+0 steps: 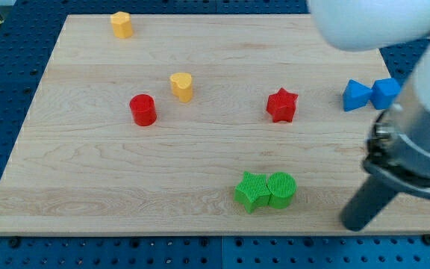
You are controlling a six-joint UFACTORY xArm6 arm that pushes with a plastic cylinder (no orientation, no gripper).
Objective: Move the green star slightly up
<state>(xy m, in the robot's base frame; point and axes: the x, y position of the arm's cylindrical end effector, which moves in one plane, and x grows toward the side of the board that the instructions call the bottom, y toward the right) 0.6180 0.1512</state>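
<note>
The green star [251, 191] lies near the view's bottom, a little right of centre, touching a green cylinder [281, 188] on its right. My tip [354, 223] is the lower end of the dark rod at the view's bottom right. It stands to the right of and slightly below the green cylinder, apart from both green blocks.
A red star [281, 105] lies above the green pair. A red cylinder [143, 110] and a yellow heart [182, 86] sit left of centre. A yellow block [121, 24] is at the top left. Two blue blocks [370, 94] touch at the right edge of the wooden board [88, 187].
</note>
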